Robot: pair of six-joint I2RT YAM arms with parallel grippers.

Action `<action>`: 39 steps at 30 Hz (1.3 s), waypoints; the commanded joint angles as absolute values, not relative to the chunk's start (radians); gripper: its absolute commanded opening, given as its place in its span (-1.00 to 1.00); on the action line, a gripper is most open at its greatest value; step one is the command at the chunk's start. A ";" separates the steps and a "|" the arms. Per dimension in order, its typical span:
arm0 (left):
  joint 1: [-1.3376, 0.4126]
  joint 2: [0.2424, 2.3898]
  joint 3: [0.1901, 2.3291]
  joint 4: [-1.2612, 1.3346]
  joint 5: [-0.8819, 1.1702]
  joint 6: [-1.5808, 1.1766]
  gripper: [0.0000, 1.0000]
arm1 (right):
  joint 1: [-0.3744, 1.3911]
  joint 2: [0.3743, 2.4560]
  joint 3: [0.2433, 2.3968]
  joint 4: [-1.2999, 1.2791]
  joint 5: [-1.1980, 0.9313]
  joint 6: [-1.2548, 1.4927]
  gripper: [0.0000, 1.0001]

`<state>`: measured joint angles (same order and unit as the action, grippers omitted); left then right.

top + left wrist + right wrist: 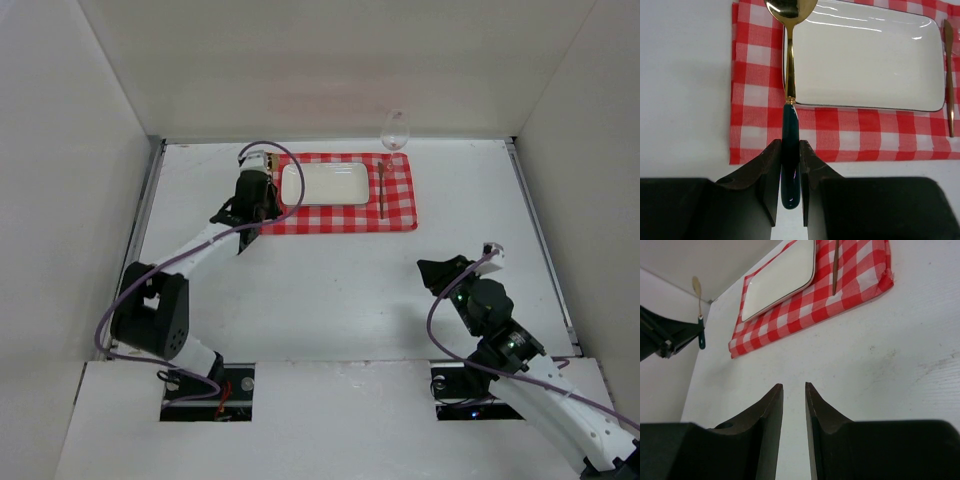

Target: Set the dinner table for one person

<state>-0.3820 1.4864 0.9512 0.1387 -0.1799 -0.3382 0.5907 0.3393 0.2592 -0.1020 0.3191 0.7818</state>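
My left gripper [790,145] is shut on the dark green handle of a gold-bowled spoon [789,75]. It holds the spoon above the left edge of the red-and-white checked cloth [755,100], just left of the white rectangular plate [865,60]. In the top view the left gripper [252,205] is at the cloth's [400,210] left end, beside the plate [323,184]. My right gripper [794,386] is a little open and empty, low over the bare dinner table [340,290]. In the top view the right gripper [437,270] is at the right.
A gold utensil [382,190] lies on the cloth right of the plate and also shows in the left wrist view [950,75]. A clear wine glass [396,128] stands on the cloth near its far right corner. White walls enclose the table on three sides.
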 commanded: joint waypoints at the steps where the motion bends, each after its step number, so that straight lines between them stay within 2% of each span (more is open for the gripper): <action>1: -0.320 1.566 1.055 0.222 -0.043 -0.262 -0.96 | 0.602 0.327 0.253 -0.054 0.327 0.775 -0.39; 7: -0.262 1.721 1.163 0.212 0.046 -0.250 -0.95 | 0.602 0.324 0.252 -0.054 0.328 0.776 -0.39; 14: -0.272 1.827 1.227 0.215 0.020 -0.265 -0.94 | 0.602 0.334 0.252 -0.051 0.328 0.776 -0.39; 24: -0.271 1.893 1.241 0.215 -0.070 -0.294 -0.94 | 0.602 0.344 0.252 -0.049 0.328 0.778 -0.39; 39: -0.258 1.973 1.276 0.209 -0.069 -0.291 -0.94 | 0.602 0.351 0.252 -0.051 0.328 0.778 -0.39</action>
